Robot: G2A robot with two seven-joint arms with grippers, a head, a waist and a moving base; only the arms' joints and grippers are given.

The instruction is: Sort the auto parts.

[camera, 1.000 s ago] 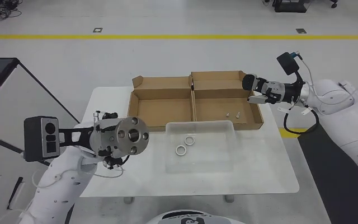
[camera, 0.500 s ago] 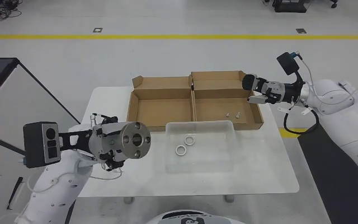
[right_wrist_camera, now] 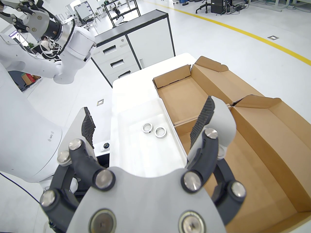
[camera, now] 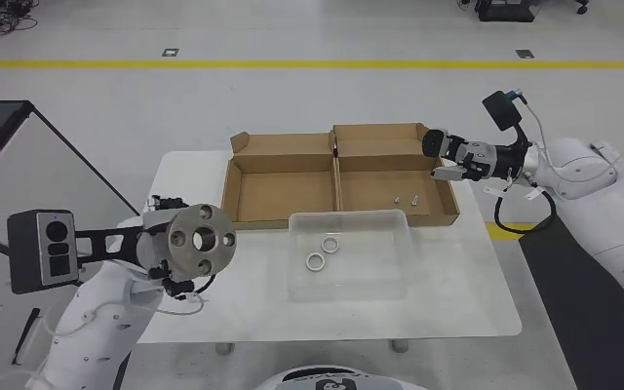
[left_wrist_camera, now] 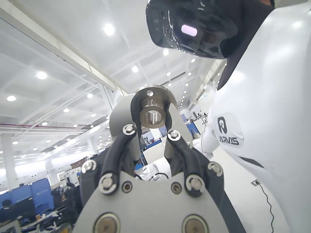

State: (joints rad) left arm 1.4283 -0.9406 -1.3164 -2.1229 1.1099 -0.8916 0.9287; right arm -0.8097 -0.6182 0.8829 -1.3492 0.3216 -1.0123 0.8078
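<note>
From above, the left pincer (camera: 168, 252) is holding a flanged hub (camera: 200, 239) up over the left side of the tabletop (camera: 468, 283), with the round flange facing upward. To that pincer's right, a clear tray (camera: 390, 283) is carrying two rings (camera: 331, 245) lying near each other. Beyond the tray a cardboard box (camera: 283, 146) with two compartments is sitting open. The right pincer (camera: 440, 158) is hanging spread over the box's right end. Just beside it, inside that compartment, are lying what may be two small fasteners (camera: 408, 200), too tiny to be sure.

In the left wrist view, the pincer is pinching the hub's neck between its pads.

In the right wrist view, the pincer is gaping wide, with the rings lying in the tray ahead of its fingertips.
</note>
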